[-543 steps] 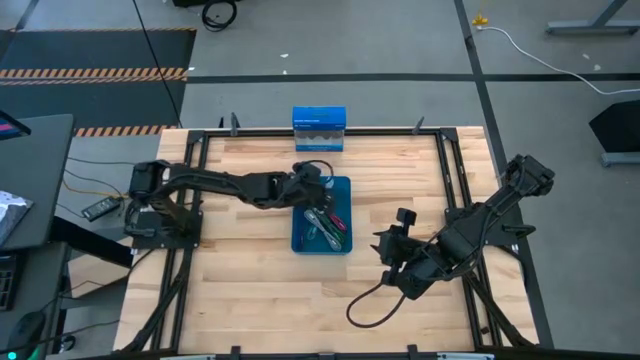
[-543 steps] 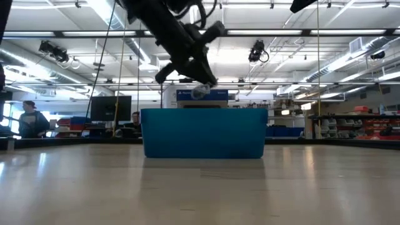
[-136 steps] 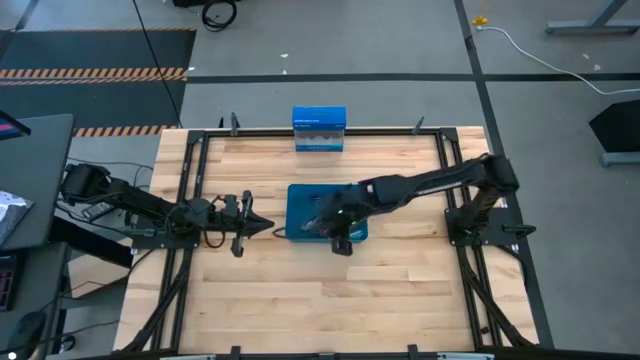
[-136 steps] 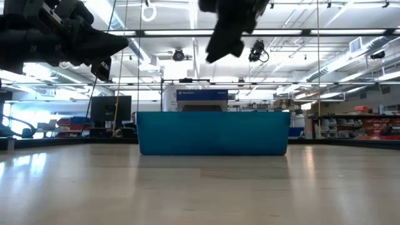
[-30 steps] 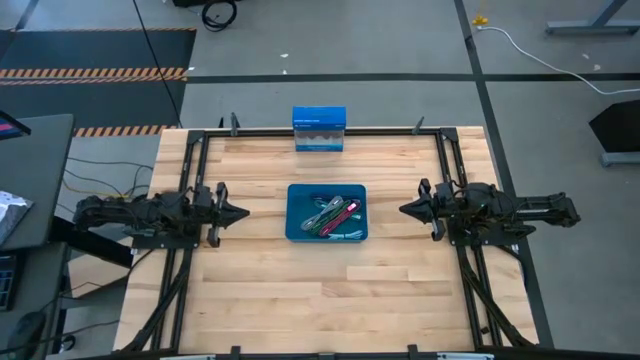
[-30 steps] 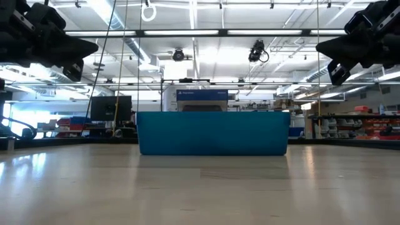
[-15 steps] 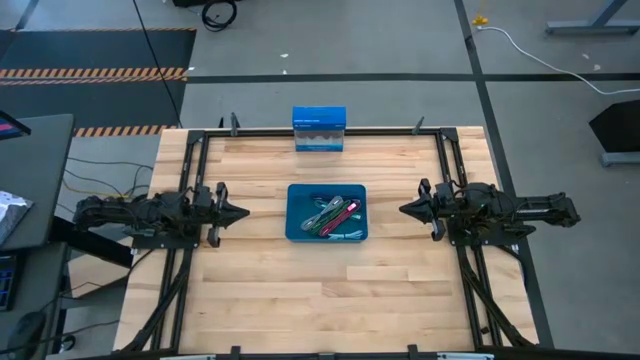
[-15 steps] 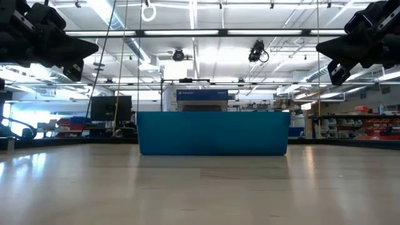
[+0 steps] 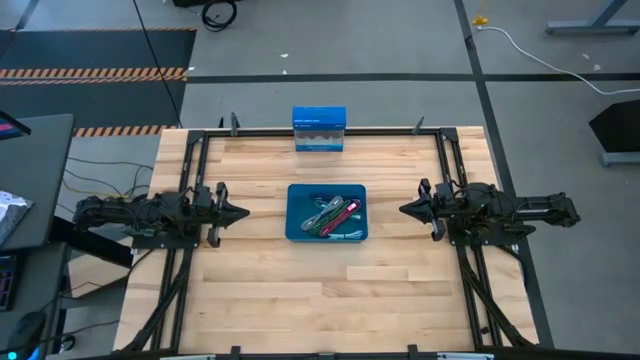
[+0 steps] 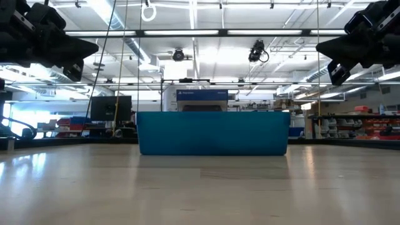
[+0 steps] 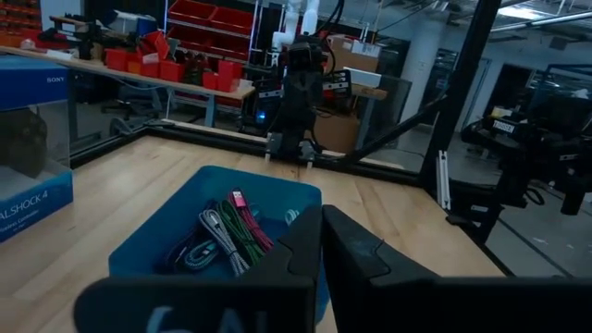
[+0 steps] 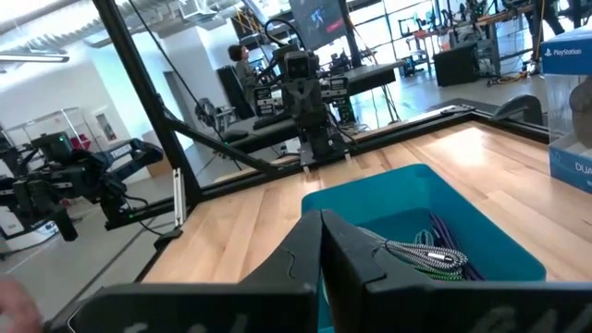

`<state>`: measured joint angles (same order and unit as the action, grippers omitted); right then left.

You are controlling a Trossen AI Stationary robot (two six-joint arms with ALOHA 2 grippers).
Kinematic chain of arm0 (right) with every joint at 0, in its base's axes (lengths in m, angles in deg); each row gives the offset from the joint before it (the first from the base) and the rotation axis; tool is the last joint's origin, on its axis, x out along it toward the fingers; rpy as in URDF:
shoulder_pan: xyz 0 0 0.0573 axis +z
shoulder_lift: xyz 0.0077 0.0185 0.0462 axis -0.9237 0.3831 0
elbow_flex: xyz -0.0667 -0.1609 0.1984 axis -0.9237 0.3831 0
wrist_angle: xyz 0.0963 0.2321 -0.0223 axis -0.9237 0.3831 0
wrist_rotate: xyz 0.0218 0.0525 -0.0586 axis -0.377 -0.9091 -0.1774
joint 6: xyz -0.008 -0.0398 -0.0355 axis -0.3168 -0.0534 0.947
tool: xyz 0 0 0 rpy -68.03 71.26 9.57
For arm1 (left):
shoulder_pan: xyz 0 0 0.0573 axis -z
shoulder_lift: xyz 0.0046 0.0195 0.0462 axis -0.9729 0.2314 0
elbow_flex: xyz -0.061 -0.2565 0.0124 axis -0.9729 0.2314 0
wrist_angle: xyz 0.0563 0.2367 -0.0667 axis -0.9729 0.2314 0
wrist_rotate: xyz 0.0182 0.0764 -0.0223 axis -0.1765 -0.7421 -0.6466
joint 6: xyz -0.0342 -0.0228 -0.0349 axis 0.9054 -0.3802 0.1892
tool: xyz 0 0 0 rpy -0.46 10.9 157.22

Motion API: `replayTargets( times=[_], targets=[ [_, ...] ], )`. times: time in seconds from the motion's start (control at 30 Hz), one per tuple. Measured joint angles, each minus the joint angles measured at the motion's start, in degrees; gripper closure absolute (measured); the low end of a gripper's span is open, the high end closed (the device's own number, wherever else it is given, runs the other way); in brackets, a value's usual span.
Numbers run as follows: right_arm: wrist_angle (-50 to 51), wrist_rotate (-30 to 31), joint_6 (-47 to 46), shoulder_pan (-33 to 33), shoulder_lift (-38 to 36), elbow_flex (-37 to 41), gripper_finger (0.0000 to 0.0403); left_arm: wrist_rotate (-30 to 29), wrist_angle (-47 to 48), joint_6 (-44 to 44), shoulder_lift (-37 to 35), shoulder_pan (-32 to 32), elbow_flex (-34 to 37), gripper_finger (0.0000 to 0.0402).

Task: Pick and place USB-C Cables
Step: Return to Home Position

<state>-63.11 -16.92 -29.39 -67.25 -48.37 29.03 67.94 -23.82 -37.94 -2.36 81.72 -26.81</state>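
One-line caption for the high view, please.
USB-C cables lie in the blue bin at the middle of the table; left gripper and right gripper, both shut, point inward from opposite sides.

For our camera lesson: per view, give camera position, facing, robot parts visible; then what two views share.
High: overhead, looking down; left gripper and right gripper flank the blue bin.
Low: tabletop height, facing bin's wall; both arms above.
Left wrist: faces bin and right arm; own shut fingers.
Right wrist: faces bin and left arm; own shut fingers.
Shared by wrist views: USB-C Cables.
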Motion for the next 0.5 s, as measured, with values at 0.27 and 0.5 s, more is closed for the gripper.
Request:
replayTargets(
  times=[0.27, 0.5],
  targets=[
    [0.00, -0.02, 0.00, 0.00, 0.00, 0.00, 0.0389, 0.00, 0.00, 0.00, 0.00, 0.00, 0.00, 0.0385],
    [0.00, -0.02, 0.00, 0.00, -0.01, 0.00, 0.0389, -0.02, 0.00, -0.01, 0.00, 0.00, 0.02, 0.0382]
  ],
)
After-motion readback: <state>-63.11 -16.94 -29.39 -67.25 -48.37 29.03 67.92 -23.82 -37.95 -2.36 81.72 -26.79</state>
